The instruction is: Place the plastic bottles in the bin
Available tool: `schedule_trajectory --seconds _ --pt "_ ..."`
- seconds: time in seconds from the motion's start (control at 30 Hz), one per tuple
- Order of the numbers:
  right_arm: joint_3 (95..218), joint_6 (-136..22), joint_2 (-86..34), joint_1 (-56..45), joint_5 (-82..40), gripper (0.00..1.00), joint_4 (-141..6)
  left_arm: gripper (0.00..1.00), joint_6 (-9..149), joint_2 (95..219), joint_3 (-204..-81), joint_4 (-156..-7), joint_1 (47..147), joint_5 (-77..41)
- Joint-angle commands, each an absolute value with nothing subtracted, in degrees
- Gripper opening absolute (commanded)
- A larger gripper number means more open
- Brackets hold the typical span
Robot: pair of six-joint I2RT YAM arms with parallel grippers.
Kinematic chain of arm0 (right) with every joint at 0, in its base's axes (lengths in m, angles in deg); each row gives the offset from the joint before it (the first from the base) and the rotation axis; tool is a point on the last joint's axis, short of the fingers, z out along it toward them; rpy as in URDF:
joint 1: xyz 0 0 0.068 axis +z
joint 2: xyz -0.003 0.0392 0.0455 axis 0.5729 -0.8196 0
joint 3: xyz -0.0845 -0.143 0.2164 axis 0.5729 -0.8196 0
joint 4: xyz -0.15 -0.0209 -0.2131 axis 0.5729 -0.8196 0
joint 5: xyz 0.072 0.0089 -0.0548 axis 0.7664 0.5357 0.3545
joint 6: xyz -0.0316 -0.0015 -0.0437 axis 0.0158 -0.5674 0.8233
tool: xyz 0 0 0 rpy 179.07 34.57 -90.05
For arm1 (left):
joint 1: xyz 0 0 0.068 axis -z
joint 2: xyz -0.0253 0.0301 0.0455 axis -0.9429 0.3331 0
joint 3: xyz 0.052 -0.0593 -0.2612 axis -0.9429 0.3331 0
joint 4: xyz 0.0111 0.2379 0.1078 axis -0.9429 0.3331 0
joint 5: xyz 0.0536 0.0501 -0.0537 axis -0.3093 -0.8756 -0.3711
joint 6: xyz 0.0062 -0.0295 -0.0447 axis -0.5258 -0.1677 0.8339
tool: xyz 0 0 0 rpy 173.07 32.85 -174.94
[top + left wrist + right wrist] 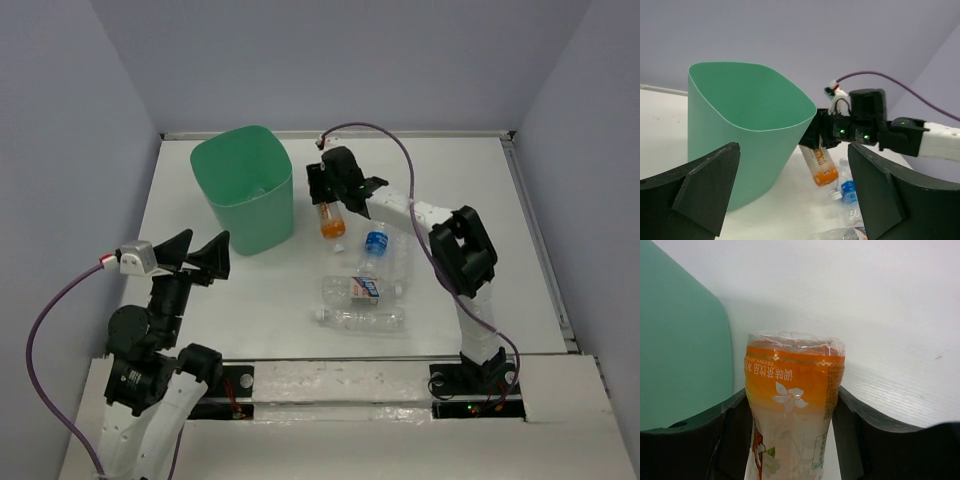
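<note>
overhead and wrist views, common bin (250, 215)

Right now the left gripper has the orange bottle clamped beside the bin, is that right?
No: the right gripper has the orange bottle clamped beside the bin. The right wrist view shows it between that gripper's fingers; the left gripper is open and empty.

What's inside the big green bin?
From above, the bin shows green inner walls and a faint pale shape low down, too blurry to name. Its near wall hides part of the floor.
</note>
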State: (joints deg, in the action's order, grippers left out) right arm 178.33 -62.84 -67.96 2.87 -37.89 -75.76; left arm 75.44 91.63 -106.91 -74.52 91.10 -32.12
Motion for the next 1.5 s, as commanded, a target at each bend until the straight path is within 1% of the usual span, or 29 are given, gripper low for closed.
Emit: schedule_trajectory --seconds 0.0,0.03,0.17,0.27,0.33,0.4,0.57,0.67,0.8,0.87,0.9,1.03,1.1,1.17,1.2,1.23,1.3,1.33,1.37,1.47 --pt "176.3 -59.1 -53.1 2.4 -44.3 0.42 -70.8 0.99 75.5 90.3 -107.4 -75.6 91.7 -32.6" --pt "175.3 -58.4 -49.2 2.4 -44.4 0.42 -70.0 0.99 75.5 90.3 -107.3 -75.7 91.8 -32.7" --pt "176.1 -56.5 -43.8 3.1 -43.0 0.40 -69.1 0.99 75.7 90.0 -107.5 -75.9 92.0 -33.9" --pt "181.1 -55.8 -42.3 4.6 -41.1 0.40 -69.0 0.99 75.7 89.7 -107.4 -75.7 92.0 -34.7" --pt "186.0 -56.4 -43.5 4.6 -37.7 0.40 -67.6 0.99 75.9 89.4 -107.5 -75.3 92.0 -35.0" --pt "189.3 -56.9 -45.5 5.2 -35.3 0.40 -64.9 0.99 76.0 89.4 -107.5 -75.0 92.0 -34.9" --pt "208.5 -58.3 -58.3 6.5 -33.6 0.40 -63.2 0.99 75.8 89.8 -107.5 -75.0 92.0 -34.7" --pt "213.6 -59.5 -62.2 7.7 -33.3 0.40 -59.0 0.99 75.7 89.9 -107.5 -74.9 92.1 -34.8" --pt "213.0 -62.3 -64.5 7.7 -31.6 0.39 -50.5 0.99 75.7 89.8 -107.7 -74.7 92.1 -35.2" --pt "213.2 -61.2 -66.0 8.4 -29.1 0.39 -47.4 0.99 75.7 89.8 -107.6 -74.6 92.0 -35.4" --pt "213.7 -60.4 -68.0 8.9 -25.9 0.39 -46.0 0.99 75.7 89.8 -107.7 -74.7 92.1 -35.4" --pt "217.2 -57.6 -73.8 10.2 -24.9 0.40 -48.8 0.99 75.7 89.6 -107.7 -74.8 92.0 -35.3" --pt "216.3 -57.7 -74.7 10.8 -24.8 0.42 -48.6 0.99 75.7 89.5 -107.7 -74.7 92.0 -35.4" --pt "214.0 -57.8 -74.9 11.4 -24.5 0.47 -48.1 0.99 75.7 89.6 -107.6 -74.6 92.1 -35.5" --pt "213.3 -57.7 -74.8 11.5 -24.2 0.53 -48.1 0.99 75.7 89.6 -107.7 -74.7 92.0 -35.5" --pt "212.9 -57.5 -74.8 11.5 -23.6 0.72 -48.1 0.99 75.7 89.6 -107.7 -74.7 92.1 -35.4" --pt "212.0 -55.9 -74.1 12.0 -21.6 0.89 -49.3 0.99 75.6 89.7 -107.7 -74.8 92.1 -35.1" --pt "212.3 -55.5 -73.9 12.0 -21.4 0.96 -50.2 0.99 75.6 89.8 -107.8 -74.8 92.1 -35.0" --pt "212.8 -55.1 -73.6 12.0 -21.4 1.00 -51.0 0.99 75.6 89.8 -107.7 -74.8 92.0 -35.0" --pt "211.1 -54.3 -69.8 12.0 -22.8 1.00 -51.9 0.99 75.6 89.9 -107.6 -74.8 92.0 -35.0"
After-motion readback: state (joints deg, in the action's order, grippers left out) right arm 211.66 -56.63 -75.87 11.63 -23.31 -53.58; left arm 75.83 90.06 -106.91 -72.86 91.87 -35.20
